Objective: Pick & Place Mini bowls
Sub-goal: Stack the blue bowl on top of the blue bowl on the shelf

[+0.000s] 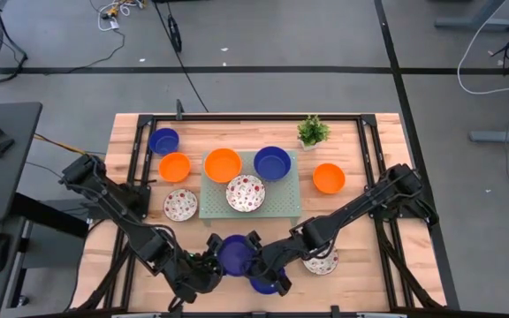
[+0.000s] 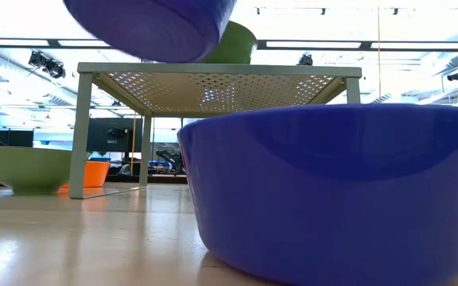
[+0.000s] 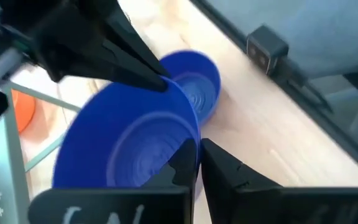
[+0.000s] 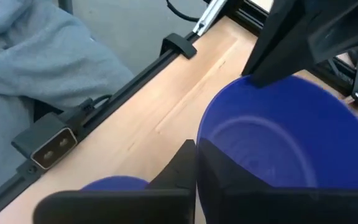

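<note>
A dark blue mini bowl (image 1: 234, 254) hangs above the table's near edge between both grippers. My left gripper (image 1: 210, 262) is shut on its left rim and my right gripper (image 1: 261, 259) on its right rim. The low view shows this bowl (image 2: 149, 28) lifted and tilted. A second dark blue bowl (image 1: 268, 284) rests on its base on the table just below and to the right. On the pale green tray (image 1: 281, 208) sit an orange bowl (image 1: 223, 164), a blue bowl (image 1: 272, 162) and a speckled bowl (image 1: 245, 193). My left gripper (image 3: 194, 152) pinches the blue bowl's rim (image 3: 188, 134), one finger (image 3: 179, 168) inside the bowl and one (image 3: 235, 171) outside. It comes from the table's left. The bowl is lifted clear and tilted. My right gripper (image 4: 196, 149) pinches the opposite rim (image 4: 201, 134), with one finger (image 4: 179, 165) outside the wall and the other inside. It comes from the table's right. The bowl hangs clear of the table between the two grippers.
Loose on the table: a blue bowl (image 1: 163, 140), an orange bowl (image 1: 174, 165), a speckled bowl (image 1: 180, 205), an orange bowl (image 1: 329, 177) and a speckled bowl (image 1: 321, 261) under the right arm. A potted plant (image 1: 312, 131) stands at the far edge. A person in grey (image 4: 36, 56) stands near.
</note>
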